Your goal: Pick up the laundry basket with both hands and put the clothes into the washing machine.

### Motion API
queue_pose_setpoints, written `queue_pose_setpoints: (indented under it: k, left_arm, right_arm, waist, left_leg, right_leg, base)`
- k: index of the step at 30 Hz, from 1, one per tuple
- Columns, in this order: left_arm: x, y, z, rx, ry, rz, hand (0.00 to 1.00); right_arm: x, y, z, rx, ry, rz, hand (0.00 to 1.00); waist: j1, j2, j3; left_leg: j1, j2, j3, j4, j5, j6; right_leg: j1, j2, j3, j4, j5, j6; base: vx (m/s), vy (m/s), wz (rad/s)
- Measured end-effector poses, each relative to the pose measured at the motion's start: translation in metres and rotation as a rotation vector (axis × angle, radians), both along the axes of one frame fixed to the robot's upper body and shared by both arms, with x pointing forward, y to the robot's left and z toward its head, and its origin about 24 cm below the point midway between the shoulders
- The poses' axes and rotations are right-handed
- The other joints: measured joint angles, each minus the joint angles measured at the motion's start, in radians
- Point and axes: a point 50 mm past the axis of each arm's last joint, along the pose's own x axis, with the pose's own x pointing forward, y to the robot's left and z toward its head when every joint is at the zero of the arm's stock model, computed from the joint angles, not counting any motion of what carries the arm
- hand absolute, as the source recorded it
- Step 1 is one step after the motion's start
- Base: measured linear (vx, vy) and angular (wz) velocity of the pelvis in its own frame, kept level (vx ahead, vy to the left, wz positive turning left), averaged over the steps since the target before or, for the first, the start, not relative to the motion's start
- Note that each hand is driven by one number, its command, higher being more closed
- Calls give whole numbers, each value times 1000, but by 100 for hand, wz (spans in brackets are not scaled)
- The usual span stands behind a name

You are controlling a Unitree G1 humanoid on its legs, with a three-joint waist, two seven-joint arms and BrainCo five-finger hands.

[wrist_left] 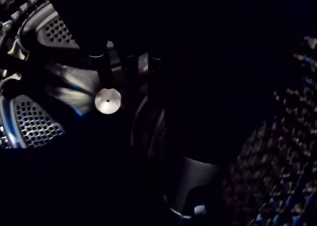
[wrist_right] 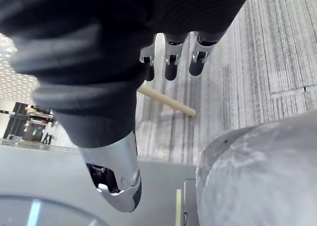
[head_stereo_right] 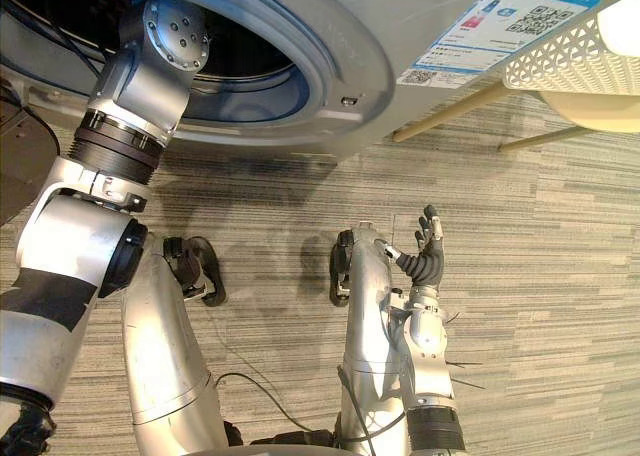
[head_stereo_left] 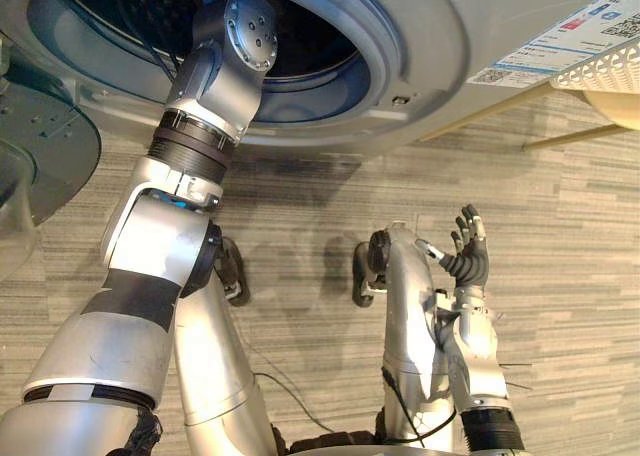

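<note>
Silver front-loading washing machine (head_stereo_left: 420, 36) encloses our left hand (wrist_left: 130, 72), grip impossible to tell; our right hand (head_stereo_left: 468, 259) hangs relaxed, empty; we judge loading underway.

The floor (head_stereo_left: 560, 276) is grey, laid in long streaked planks or tiles with faint seams between them. A broad soft shadow darkens its far strip, and the rest is unevenly lit. At the far right, two pale wooden legs (head_stereo_left: 480, 114) slant down to the floor from under a rounded cream-coloured piece (head_stereo_left: 615, 108), perhaps a seat.
</note>
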Motion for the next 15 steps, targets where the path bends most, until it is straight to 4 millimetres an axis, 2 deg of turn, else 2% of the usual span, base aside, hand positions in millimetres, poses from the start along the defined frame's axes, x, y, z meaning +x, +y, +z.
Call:
queue_pose_setpoints:
  k: [1, 4, 6, 7, 9, 10, 11, 12, 13, 15]
  left_arm:
    - [-1, 0, -4, -19, -4, -12, 0]
    - [-1, 5, -41, -94, 46, -56, 0]
    - [5, 16, -90, -222, 185, -87, 0]
    - [7, 20, -106, -266, 232, -92, 0]
    - [6, 35, -182, -424, 452, -76, 0]
    - [2, 37, -203, -465, 508, -70, 0]
    - [-7, 39, -239, -521, 612, -55, 0]
    - [-13, 40, -259, -551, 669, -47, 0]
    - [-29, 40, -294, -601, 768, -25, 0]
    - [-59, 41, -343, -660, 918, 8, 0]
  right_arm:
    - [0, 0, -1, -7, 7, 1, 0]
    - [-1, 5, -8, -25, 50, 18, 0]
    - [-1, 10, -11, -44, 75, 37, 0]
    - [-2, 10, -12, -49, 84, 38, 0]
    - [-2, 12, -15, -56, 113, 40, 0]
    - [-3, 12, -16, -55, 121, 39, 0]
    - [-3, 12, -18, -58, 134, 37, 0]
    - [-4, 13, -19, -57, 142, 37, 0]
    - [-7, 13, -24, -58, 168, 38, 0]
    - [-13, 13, -37, -53, 230, 34, 0]
  waist:
    - [3, -1, 0]
    - [14, -12, -32]
    - [25, -19, -45]
    - [30, -20, -57]
    - [44, -19, -75]
    - [49, -18, -75]
    - [59, -18, -76]
    - [66, -17, -77]
    - [72, -17, -87]
    - [86, -14, -114]
  left_leg:
    - [11, -2, 2, -6, 0, -1]
    - [43, 2, 8, -64, 7, -21]
    - [81, 6, 11, -120, 34, -22]
    - [87, 5, 10, -133, 38, -24]
    - [150, 4, 8, -198, 55, -35]
    - [175, 4, 8, -218, 58, -36]
    - [228, 4, 10, -258, 61, -40]
    - [261, 4, 13, -287, 63, -43]
    - [326, 2, 21, -343, 72, -46]
    - [446, 1, 38, -439, 82, -53]
  right_leg:
    - [10, -6, -2, -3, -3, -4]
    - [42, -18, -20, -38, -7, -11]
    - [90, -29, -47, -82, -8, -21]
    - [95, -29, -52, -96, -7, -23]
    - [165, -28, -79, -162, 0, -35]
    - [192, -29, -87, -182, 1, -36]
    - [248, -31, -99, -224, 3, -39]
    - [282, -33, -107, -252, 4, -42]
    - [349, -39, -123, -304, 6, -45]
    - [465, -43, -140, -397, 17, -48]
  base:
    - [14, -51, 16]
    - [12, -76, 24]
    - [34, -93, 23]
    - [54, -75, 7]
    - [107, -76, 7]
    - [147, -73, 14]
    - [116, -45, 12]
    - [159, -57, 19]
    - [137, -53, 24]
    - [201, -72, 21]
